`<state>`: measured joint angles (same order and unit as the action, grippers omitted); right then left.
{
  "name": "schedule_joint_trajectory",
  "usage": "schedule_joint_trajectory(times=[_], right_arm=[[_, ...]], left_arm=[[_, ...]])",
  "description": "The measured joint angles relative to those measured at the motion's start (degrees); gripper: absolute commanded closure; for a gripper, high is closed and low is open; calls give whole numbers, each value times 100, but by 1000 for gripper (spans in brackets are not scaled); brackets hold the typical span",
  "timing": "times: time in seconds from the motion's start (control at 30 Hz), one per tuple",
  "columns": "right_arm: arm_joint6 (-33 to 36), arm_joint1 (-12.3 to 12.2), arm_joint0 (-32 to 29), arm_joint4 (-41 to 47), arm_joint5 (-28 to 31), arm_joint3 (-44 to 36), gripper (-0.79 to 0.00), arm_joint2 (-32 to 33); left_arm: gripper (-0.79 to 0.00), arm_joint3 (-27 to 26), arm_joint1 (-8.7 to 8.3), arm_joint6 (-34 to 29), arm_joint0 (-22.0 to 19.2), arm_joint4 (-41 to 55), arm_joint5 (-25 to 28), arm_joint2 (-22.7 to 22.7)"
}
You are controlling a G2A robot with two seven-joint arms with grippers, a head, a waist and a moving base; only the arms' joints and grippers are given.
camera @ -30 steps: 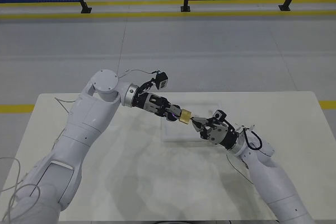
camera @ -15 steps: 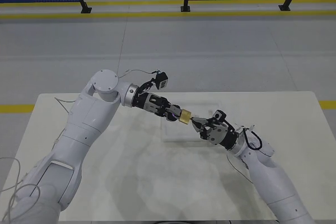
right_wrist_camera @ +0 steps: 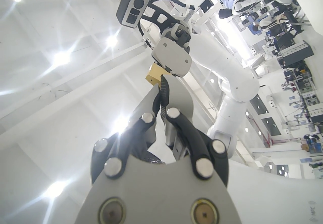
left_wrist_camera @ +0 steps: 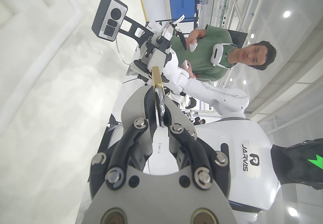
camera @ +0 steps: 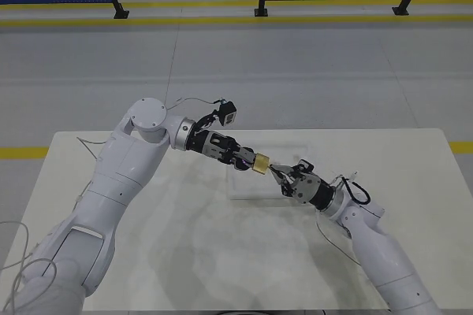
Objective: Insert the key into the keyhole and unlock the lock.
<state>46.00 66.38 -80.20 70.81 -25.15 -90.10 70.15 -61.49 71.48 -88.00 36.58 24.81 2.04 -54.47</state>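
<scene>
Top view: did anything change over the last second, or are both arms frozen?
The right gripper, shut on the key at the lock, twisted at its wrist, and its forearm shifted slightly with it. Nothing was taken up or let go. The left gripper kept its hold on the lock, which stayed in the same spot above the table.

A white table point(camera: 426, 197) carries a clear shallow tray point(camera: 244, 187) near its far edge; yellow floor stripes point(camera: 16, 151) run beyond it.

No legible txt on lock point(camera: 261, 164) or table point(camera: 426, 157).
</scene>
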Motion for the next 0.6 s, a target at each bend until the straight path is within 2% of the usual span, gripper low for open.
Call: schedule_joint_trajectory(times=[0.6], right_arm=[[-94, 46, 93, 657, -551, 252, 0, -87]], left_arm=[[0, 0, 0, 0, 0, 0, 0, 0]])
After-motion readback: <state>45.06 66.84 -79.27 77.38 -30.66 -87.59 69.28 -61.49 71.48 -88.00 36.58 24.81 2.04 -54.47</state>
